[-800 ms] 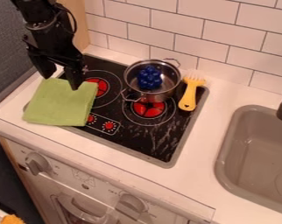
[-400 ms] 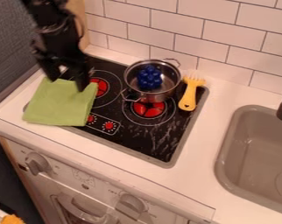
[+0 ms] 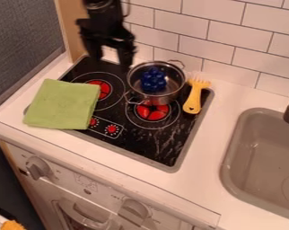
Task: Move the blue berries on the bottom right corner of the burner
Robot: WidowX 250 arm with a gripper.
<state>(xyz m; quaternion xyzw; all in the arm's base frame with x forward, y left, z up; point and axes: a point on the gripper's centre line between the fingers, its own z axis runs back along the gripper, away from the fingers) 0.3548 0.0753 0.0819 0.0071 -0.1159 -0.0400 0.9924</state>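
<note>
Camera view, gripper: the black two-finger gripper [image 3: 112, 62] hangs from the black arm [image 3: 105, 24] over the cooktop's upper left part, up and to the left of the pot, its two fingers well apart and holding nothing.
Camera view, berries: the cluster of round blue berries [image 3: 153, 80] lies inside the pot, away from the gripper.
Camera view, pot: the small shiny metal pot [image 3: 156, 98] with two loop handles stands upright on the cooktop, overlapping the upper part of a red burner ring [image 3: 153, 113].
Camera view, cooktop: the black cooktop [image 3: 153, 146] with a grey rim is set in the white counter [image 3: 212, 157].
Camera view, fork: the yellow toy fork [image 3: 194, 99] lies just beside the pot, across the cooktop's right edge, tines toward the tiled wall [image 3: 234, 31].
Camera view, cloth: the folded green cloth [image 3: 63, 105] covers part of the cooktop's left side.
Camera view, sink: the grey sink [image 3: 246, 134] is to the right.
</note>
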